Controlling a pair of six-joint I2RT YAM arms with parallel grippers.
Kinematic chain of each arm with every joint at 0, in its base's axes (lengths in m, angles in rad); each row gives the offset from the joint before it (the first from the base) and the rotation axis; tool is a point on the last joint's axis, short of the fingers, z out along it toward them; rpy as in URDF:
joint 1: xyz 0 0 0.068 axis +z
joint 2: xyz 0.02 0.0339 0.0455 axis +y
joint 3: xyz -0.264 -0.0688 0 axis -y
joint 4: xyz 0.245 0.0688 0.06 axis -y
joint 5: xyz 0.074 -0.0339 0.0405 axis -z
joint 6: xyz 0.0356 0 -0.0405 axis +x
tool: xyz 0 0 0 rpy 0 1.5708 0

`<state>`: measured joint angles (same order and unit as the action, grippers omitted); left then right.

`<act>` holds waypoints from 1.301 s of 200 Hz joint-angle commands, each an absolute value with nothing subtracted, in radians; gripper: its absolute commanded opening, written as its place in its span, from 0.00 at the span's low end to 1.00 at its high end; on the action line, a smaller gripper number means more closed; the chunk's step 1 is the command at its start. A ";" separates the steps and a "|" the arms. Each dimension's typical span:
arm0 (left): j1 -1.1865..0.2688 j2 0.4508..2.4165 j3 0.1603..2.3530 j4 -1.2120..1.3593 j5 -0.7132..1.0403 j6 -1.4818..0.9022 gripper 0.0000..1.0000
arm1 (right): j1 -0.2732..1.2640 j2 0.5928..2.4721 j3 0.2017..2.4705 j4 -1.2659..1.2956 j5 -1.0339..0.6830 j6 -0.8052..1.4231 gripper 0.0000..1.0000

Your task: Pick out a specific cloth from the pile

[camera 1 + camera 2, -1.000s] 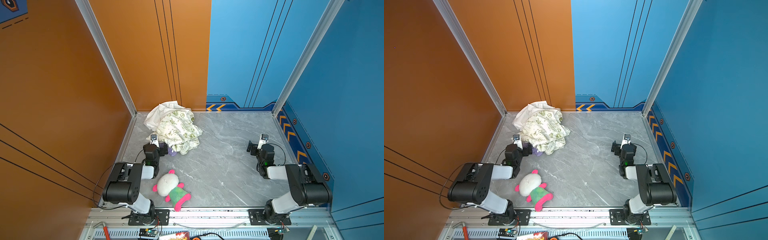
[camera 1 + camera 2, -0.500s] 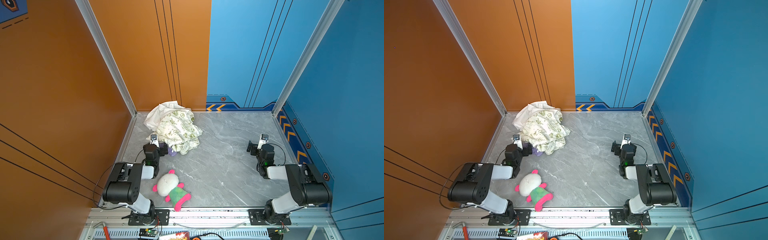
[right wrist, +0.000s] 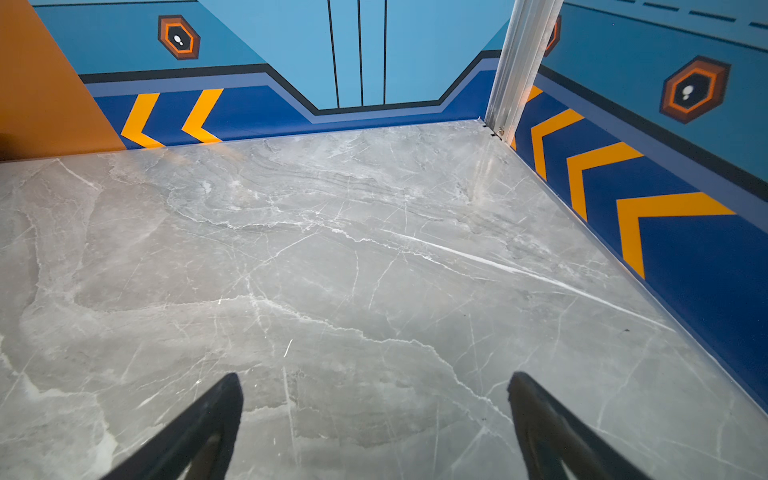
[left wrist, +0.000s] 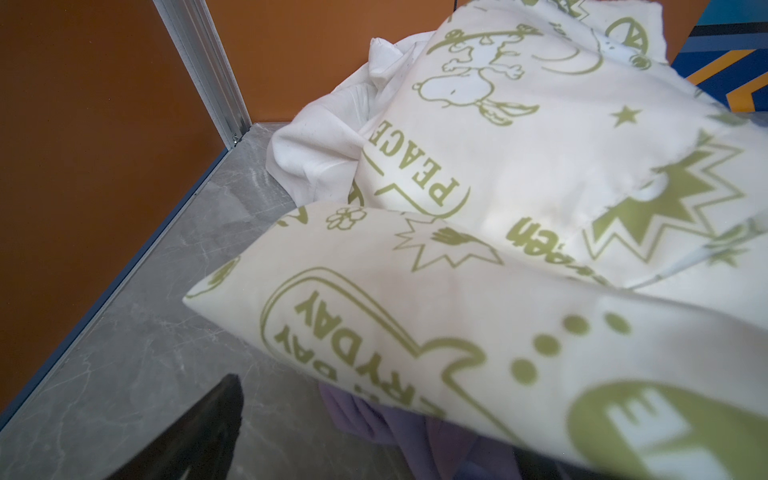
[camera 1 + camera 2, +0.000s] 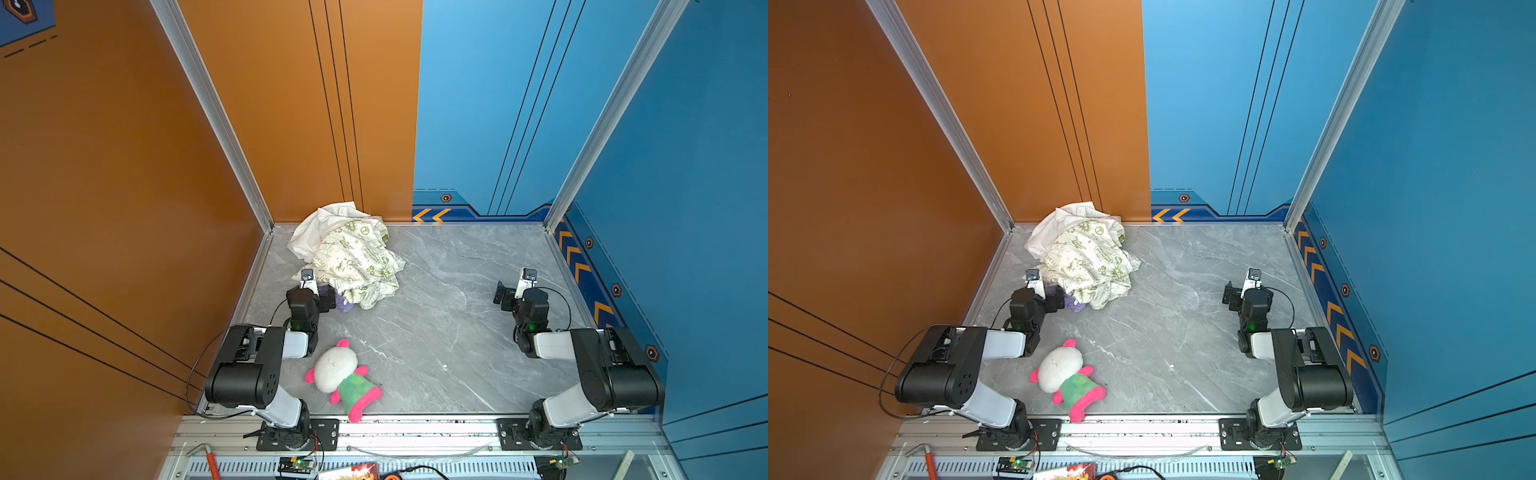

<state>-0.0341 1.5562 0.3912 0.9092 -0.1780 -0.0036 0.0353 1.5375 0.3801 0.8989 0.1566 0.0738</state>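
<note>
bench point(image 3: 374, 257): grey marble-look slab, smooth, faint sheen under the right jaws | pile point(image 4: 519, 174): soft matt cloth, cream with green print over plain off-white, just ahead of the left jaws | cloth point(image 4: 399, 432): soft lavender fabric, matt, beneath the printed fold | plush toy point(image 5: 336, 374): fuzzy | corner posts point(image 5: 208, 108): brushed metal

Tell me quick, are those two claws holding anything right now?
Left gripper: open, holding nothing, right at the purple cloth under the pile.
Right gripper: open, holding nothing, over bare table.
</note>
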 commanded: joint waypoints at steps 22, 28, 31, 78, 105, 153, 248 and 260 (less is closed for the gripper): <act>-0.069 1.456 0.386 0.835 -0.381 -0.016 0.98 | 0.058 1.489 0.412 0.799 0.132 0.023 1.00; -0.075 1.420 0.389 0.806 -0.414 -0.020 0.98 | 0.068 1.470 0.429 0.749 0.141 0.013 1.00; -0.078 1.404 0.390 0.790 -0.425 -0.019 0.98 | 0.072 1.459 0.440 0.720 0.142 0.008 1.00; -0.091 1.088 0.440 0.431 -0.491 -0.085 0.98 | 0.159 1.358 0.518 0.542 0.199 -0.093 1.00; -0.065 0.942 0.521 0.110 -0.544 -0.249 0.98 | 0.190 1.337 0.557 0.512 0.204 -0.121 1.00; 0.063 0.867 0.607 -0.264 -0.350 -0.614 0.98 | 0.249 1.370 0.627 0.521 0.163 -0.129 1.00; 0.165 1.003 0.516 -0.110 0.062 -1.036 0.79 | 0.400 1.506 0.721 0.581 0.111 -0.123 1.00; 0.171 1.045 0.513 -0.052 0.117 -1.061 0.74 | 0.413 1.508 0.720 0.583 0.110 -0.123 1.00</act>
<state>0.1570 0.9863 0.5304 -0.1722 -0.0444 -0.9569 0.3908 1.4994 0.6918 0.5522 0.1299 -0.1158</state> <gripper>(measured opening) 0.773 0.999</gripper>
